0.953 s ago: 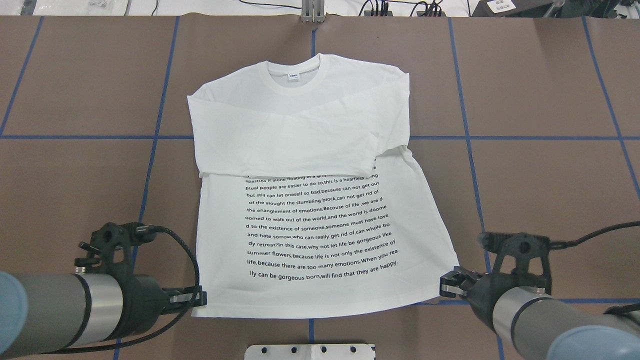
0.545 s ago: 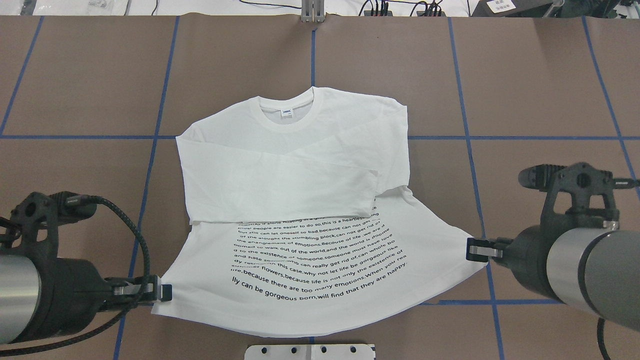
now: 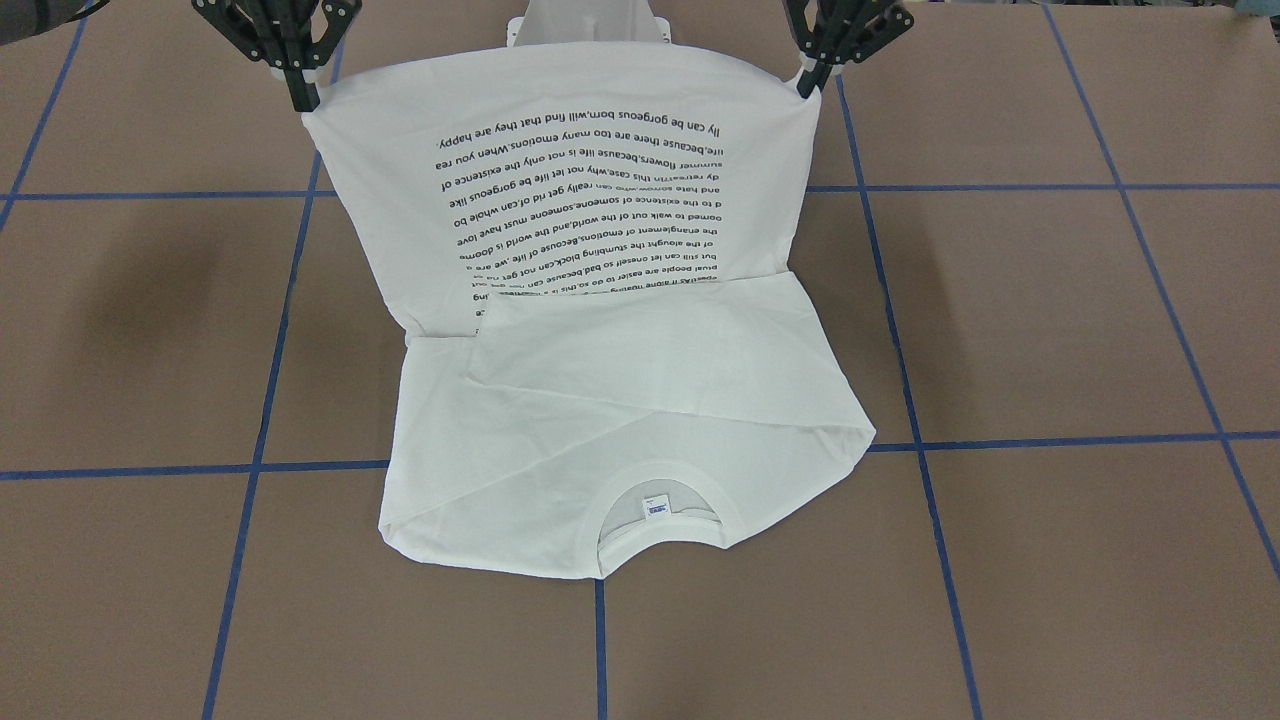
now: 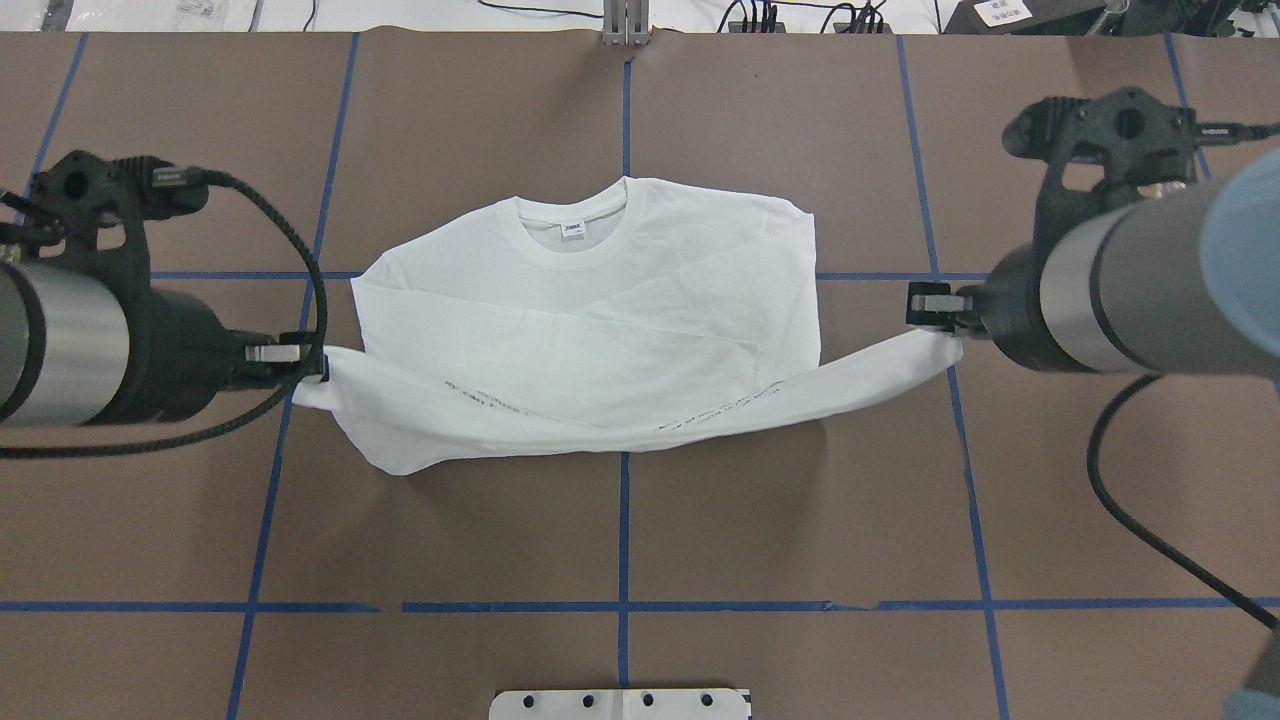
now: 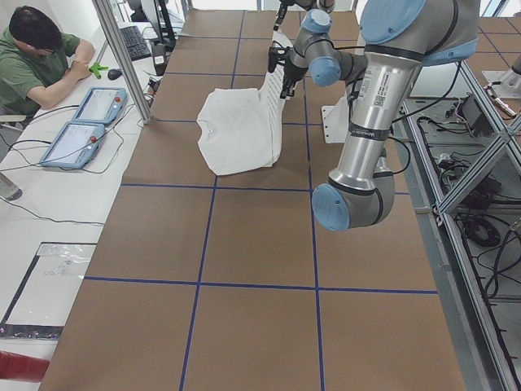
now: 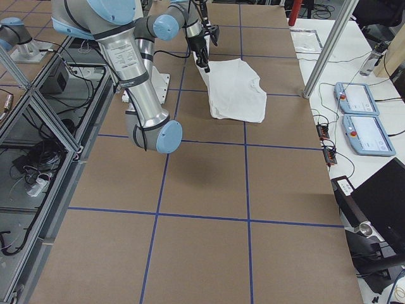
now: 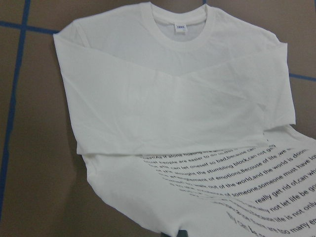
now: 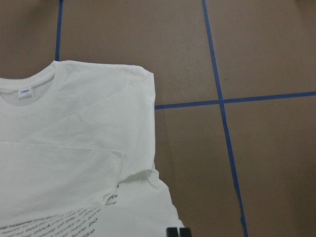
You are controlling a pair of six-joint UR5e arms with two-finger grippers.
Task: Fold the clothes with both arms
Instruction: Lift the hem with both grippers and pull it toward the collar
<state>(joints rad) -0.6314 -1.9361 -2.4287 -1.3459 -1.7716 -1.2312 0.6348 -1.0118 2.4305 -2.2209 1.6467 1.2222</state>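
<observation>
- While the hem (image 3: 420,70) is held up, the left arm (image 4: 70,335) is stretched in from the left of the overhead view and the right arm (image 4: 1130,290) from the right. Both are roughly level, with the wrists turned inward toward each other.
- The left fingers (image 4: 316,364) are clamped on one hem corner of the white T-shirt (image 4: 590,300), and the right fingers (image 4: 928,306) are clamped on the other corner.
- The lower half of the garment is raised off the bench (image 4: 800,500) as a sheet strung between the two arms. In the front-facing view the printed text (image 3: 590,200) is seen on it upside down.
- The collar (image 4: 572,228) end, with the sleeves (image 4: 560,330) crossed over the chest, is laid flat near the middle of the bench.
- Compared with half a second earlier, both arms are found farther forward and higher, and the hem is carried toward the collar.
- The print, read easily from above before, is reduced in the overhead view to thin edge-on slivers. The collar is unmoved.
</observation>
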